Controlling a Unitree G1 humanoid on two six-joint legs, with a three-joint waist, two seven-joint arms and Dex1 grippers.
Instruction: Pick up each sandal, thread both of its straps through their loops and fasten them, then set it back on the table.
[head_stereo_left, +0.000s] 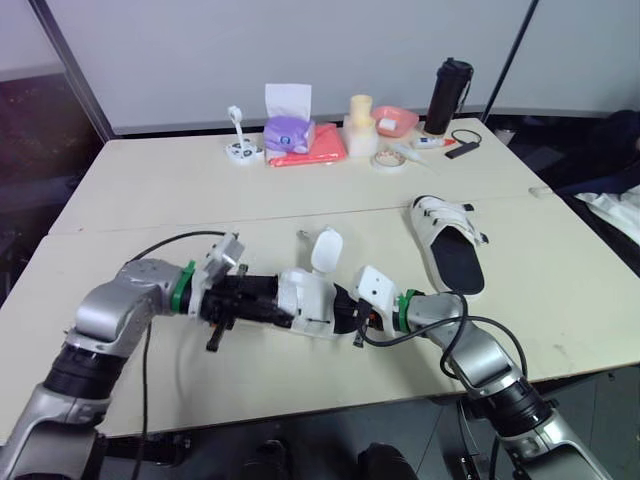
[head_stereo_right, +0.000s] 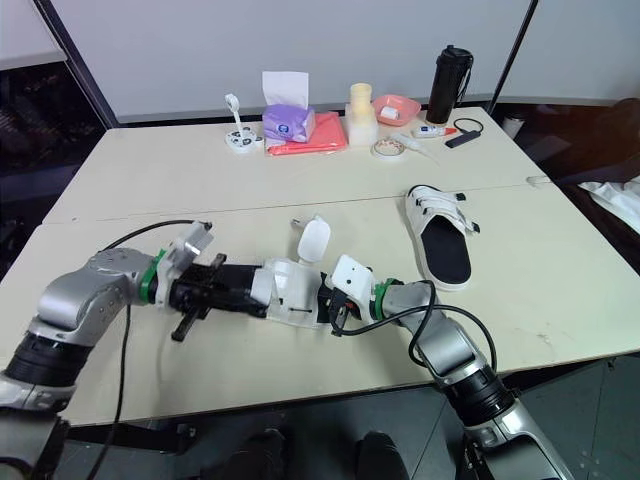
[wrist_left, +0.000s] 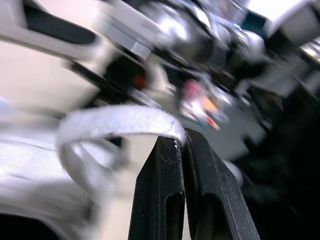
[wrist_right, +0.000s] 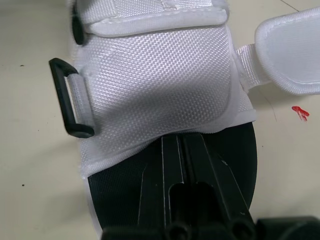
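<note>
A white sandal (head_stereo_left: 310, 295) with a black sole is held on the table's near half between both grippers. My left gripper (wrist_left: 182, 137) is shut on a white strap (wrist_left: 115, 122) that curves away from its tips. My right gripper (wrist_right: 182, 142) comes in over the black insole (wrist_right: 115, 200) from the other end and is shut on the edge of the white woven upper (wrist_right: 155, 85). A black loop (wrist_right: 70, 97) hangs free at the upper's side. One strap flap (head_stereo_left: 327, 248) stands up loose. The second sandal (head_stereo_left: 447, 245) lies flat at the right, apart from both grippers.
Along the far edge stand a purple tissue box (head_stereo_left: 288, 130), a red cloth (head_stereo_left: 318, 148), a cream cup stack (head_stereo_left: 360, 125), a pink bowl (head_stereo_left: 394, 120), a tape roll (head_stereo_left: 388, 160) and a black bottle (head_stereo_left: 448, 95). The table (head_stereo_left: 150, 190) has bare room on its left.
</note>
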